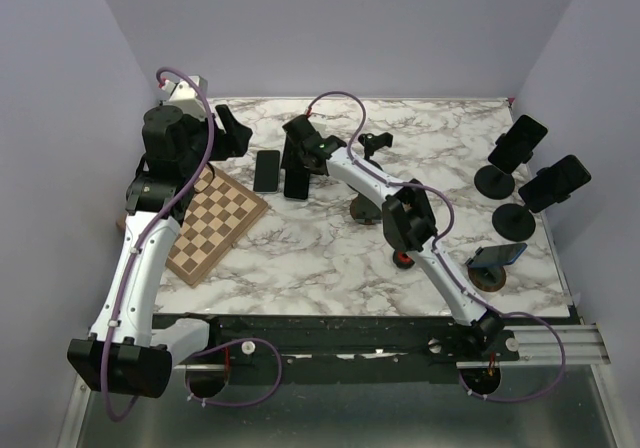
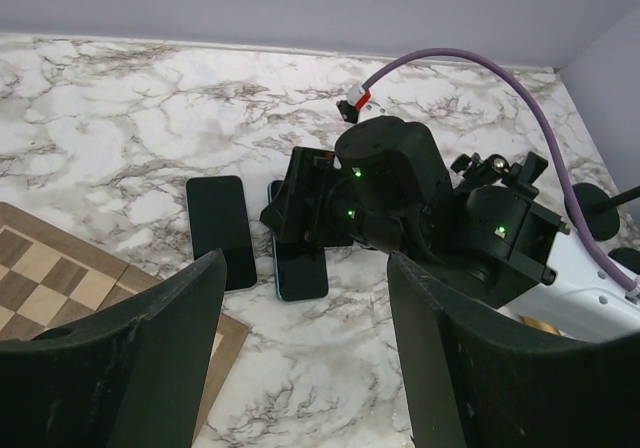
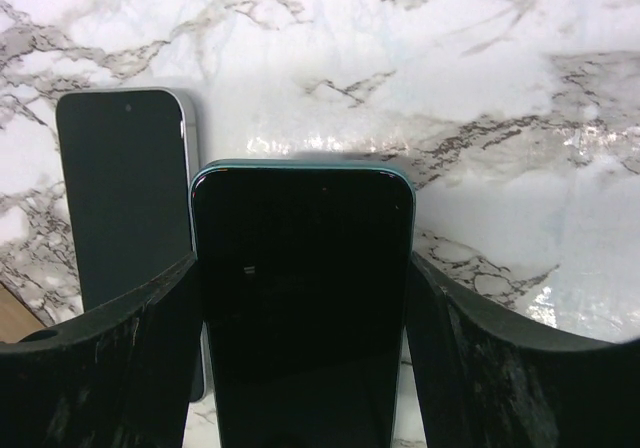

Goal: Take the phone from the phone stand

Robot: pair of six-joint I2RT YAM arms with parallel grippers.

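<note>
A dark phone with a teal edge (image 3: 300, 298) sits between the fingers of my right gripper (image 3: 302, 268), which is shut on its two long sides. In the top view the phone (image 1: 296, 184) is low over the marble at the back centre. From the left wrist view the phone (image 2: 300, 268) looks flat on the table, but I cannot tell if it touches. An empty phone stand (image 1: 366, 211) stands just right of it, partly behind the right arm. My left gripper (image 1: 235, 133) hangs open above the table with nothing between its fingers (image 2: 150, 358).
A second dark phone (image 1: 267, 171) lies flat just left of the held one. A chessboard (image 1: 213, 225) lies at the left. Two stands holding phones (image 1: 517, 148) (image 1: 556, 183) and a small stand with a blue phone (image 1: 495, 258) occupy the right side.
</note>
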